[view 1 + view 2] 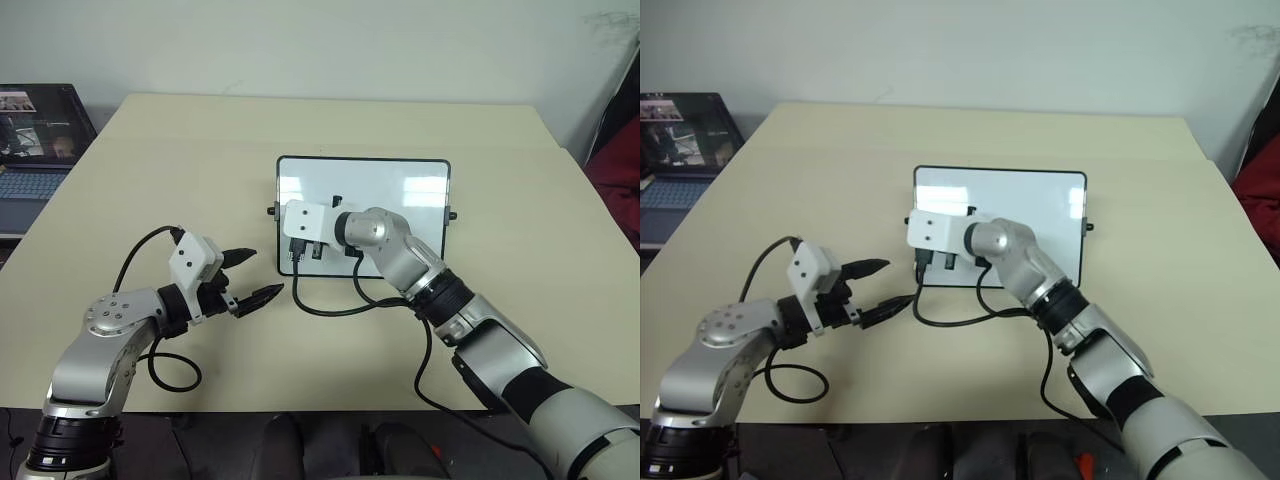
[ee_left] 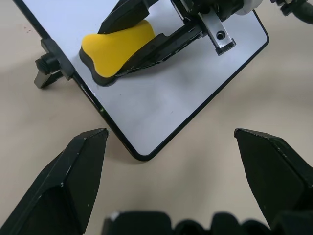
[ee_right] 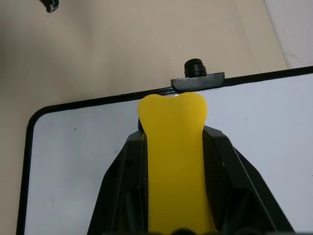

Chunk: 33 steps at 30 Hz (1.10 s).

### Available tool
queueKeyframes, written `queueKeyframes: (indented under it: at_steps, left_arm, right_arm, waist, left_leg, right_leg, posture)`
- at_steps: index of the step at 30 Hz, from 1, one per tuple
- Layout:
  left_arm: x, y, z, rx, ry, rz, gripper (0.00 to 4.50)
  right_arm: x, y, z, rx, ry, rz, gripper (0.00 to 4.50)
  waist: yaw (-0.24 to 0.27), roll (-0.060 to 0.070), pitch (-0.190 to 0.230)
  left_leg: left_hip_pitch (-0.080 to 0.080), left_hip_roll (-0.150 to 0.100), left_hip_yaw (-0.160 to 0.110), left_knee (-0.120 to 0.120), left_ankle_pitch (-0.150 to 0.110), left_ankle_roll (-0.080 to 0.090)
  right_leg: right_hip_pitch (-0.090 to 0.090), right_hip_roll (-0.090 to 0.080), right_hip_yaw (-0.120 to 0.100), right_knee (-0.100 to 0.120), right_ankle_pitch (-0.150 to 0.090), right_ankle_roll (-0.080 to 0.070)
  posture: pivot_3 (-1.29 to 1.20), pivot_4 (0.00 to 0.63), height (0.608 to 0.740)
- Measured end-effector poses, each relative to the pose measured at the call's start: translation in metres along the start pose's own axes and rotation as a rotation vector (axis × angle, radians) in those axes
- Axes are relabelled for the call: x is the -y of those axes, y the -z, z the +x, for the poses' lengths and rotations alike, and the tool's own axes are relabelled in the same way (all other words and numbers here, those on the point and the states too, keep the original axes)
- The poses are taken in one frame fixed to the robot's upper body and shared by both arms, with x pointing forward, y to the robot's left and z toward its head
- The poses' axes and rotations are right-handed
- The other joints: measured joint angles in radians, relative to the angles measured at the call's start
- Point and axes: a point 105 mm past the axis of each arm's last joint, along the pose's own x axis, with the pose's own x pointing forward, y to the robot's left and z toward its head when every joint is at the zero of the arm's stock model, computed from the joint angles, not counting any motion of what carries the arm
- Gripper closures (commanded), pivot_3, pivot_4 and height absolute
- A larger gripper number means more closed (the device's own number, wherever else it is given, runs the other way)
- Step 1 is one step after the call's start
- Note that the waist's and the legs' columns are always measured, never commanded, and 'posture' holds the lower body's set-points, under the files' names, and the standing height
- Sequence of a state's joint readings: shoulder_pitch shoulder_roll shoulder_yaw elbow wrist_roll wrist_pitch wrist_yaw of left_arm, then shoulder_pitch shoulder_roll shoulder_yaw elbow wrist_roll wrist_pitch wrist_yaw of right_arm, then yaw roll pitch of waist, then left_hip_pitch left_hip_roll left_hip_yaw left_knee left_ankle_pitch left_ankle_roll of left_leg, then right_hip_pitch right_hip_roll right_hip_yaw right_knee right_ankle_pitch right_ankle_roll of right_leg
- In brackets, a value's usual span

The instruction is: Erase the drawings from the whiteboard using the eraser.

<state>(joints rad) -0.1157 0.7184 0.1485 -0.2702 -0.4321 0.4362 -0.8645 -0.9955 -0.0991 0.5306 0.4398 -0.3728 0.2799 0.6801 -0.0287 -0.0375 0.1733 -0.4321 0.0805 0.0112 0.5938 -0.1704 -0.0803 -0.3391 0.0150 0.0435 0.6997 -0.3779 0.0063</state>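
Whiteboard point(image 1: 400, 185): lies flat near the middle of the beige table point(image 1: 520, 300), bare tabletop on every side of its black frame. Right gripper point(image 3: 172, 134): fingers clamped on the yellow eraser point(image 3: 172, 161), which sits on the board's left end, its tip at the frame beside a black side knob point(image 3: 194, 66). Left gripper point(image 1: 252, 276): fingers spread wide, nothing between them, over bare table just off the board's near left corner. Laptop point(image 1: 35, 140): past the table's far left edge.
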Motion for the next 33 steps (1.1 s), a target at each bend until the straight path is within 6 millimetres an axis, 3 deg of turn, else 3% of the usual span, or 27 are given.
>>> queueKeyframes:
  at_steps: [3,8,12,19,33]
  left_arm:
    - [0.0,-0.001,0.0,-0.001,0.0,0.0,0.0]
    - [-0.001,-0.001,0.001,-0.004,0.001,-0.004,0.0]
    - [0.0,-0.001,0.001,-0.004,0.004,-0.004,0.0]
    - [0.0,0.0,0.001,-0.005,0.005,-0.006,0.0]
    - [0.0,-0.001,0.001,-0.005,0.007,-0.008,0.0]
  right_arm:
    - [0.0,-0.002,-0.006,0.007,-0.024,0.097,3.35]
    - [0.032,-0.024,-0.022,0.07,0.07,0.115,3.35]
    - [0.049,-0.025,-0.024,0.062,0.143,0.084,3.35]
    - [0.034,-0.009,-0.006,-0.003,0.139,-0.009,3.35]
    - [0.003,-0.005,0.003,-0.019,0.031,-0.155,3.36]
  waist:
    - [0.0,0.0,0.0]
    - [-0.003,0.0,0.0]
    - [-0.004,0.0,0.0]
    - [-0.004,0.0,0.0]
    - [-0.004,0.0,0.0]
  left_leg:
    - [0.0,0.0,0.0,0.0,0.0,0.0]
    - [0.0,0.0,0.0,-0.001,0.0,0.0]
    - [0.0,0.0,0.001,-0.001,0.0,0.0]
    - [-0.001,0.0,0.001,-0.001,0.0,0.0]
    - [0.0,0.0,0.0,0.0,0.0,0.0]
  right_leg:
    - [0.0,0.0,0.0,0.0,0.0,0.0]
    - [-0.002,0.0,0.001,-0.001,0.0,0.0]
    - [-0.003,0.0,0.002,-0.001,0.0,0.0]
    - [-0.003,0.0,0.003,-0.001,0.0,0.0]
    - [-0.001,0.0,0.0,0.002,0.0,0.0]
  posture:
    - [0.0,0.15,0.74]
    - [0.0,0.15,0.74]
    - [0.0,0.15,0.74]
    - [0.0,0.15,0.74]
    - [0.0,0.15,0.74]
